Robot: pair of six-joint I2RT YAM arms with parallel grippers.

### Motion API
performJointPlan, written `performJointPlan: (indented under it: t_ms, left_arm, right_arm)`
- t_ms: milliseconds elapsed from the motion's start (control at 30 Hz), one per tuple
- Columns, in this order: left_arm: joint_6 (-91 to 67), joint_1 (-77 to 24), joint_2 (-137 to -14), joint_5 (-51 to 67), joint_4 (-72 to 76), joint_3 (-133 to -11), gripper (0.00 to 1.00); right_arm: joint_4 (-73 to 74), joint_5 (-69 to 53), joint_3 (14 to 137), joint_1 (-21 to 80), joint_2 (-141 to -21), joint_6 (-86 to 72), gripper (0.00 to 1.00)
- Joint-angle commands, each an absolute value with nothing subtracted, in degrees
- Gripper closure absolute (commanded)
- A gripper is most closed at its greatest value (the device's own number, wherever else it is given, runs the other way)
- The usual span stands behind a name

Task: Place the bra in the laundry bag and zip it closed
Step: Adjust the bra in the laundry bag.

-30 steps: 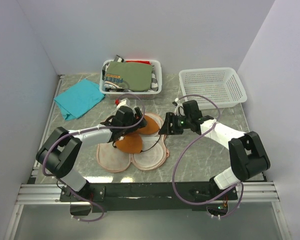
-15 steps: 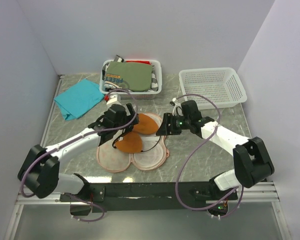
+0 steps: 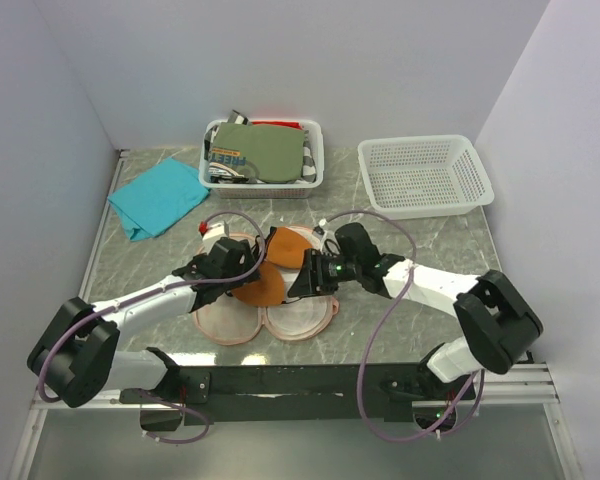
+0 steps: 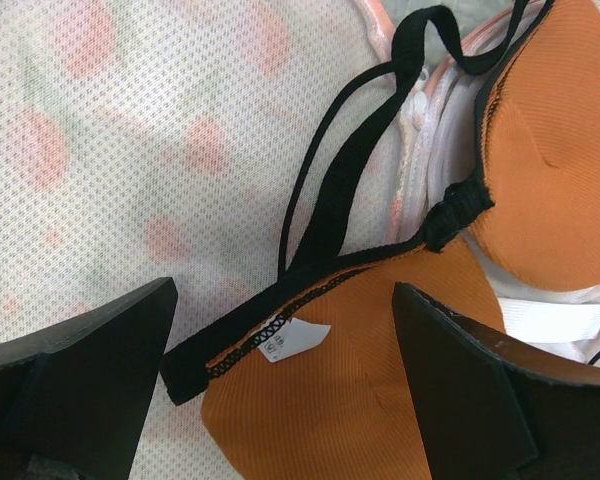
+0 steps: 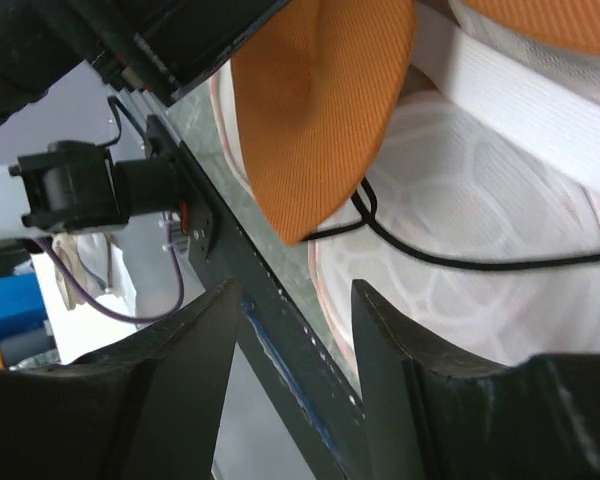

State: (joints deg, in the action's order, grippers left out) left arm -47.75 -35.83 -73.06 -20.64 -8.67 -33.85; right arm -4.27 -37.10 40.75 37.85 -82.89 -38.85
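Soft, light, floppy bra (image 4: 360, 420). Best pinched at a cup edge. Left gripper (image 4: 285, 300) spread wide over it; right gripper (image 5: 298, 300) parted, maybe empty.

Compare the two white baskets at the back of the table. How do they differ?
The left basket holds folded clothes, an olive-green garment on top; the right basket is empty. The right basket looks wider than the left basket. The left basket sits beside the teal cloth, the right basket by the right wall. Both are white, rectangular and stand at the far edge.
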Motion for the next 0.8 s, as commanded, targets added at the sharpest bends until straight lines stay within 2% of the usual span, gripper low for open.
performJointPlan:
  t_ms: [0,500,700,767]
  left_arm:
    - [-48.7,-36.0,-73.6,-21.2,-6.0,-34.5,0.04]
    - [-48.9,-36.0,-70.6,-18.6,-5.5,-33.2,0.04]
    - [-48.8,-36.0,-69.1,-18.5,-5.6,-33.0,0.04]
    - [-48.8,-36.0,-68.8,-18.5,-5.6,-33.0,0.04]
  right_arm:
    - [-12.7,-36.3,42.4,39.6,-86.7,-44.8,0.45]
    - [-17.3,-36.7,44.4,41.6,-93.6,-48.0,0.5]
    - [-16.3,-34.7,45.4,41.5,-94.5,-47.6,0.57]
    - [-16.0,-34.8,45.8,41.6,-94.9,-47.4,0.65]
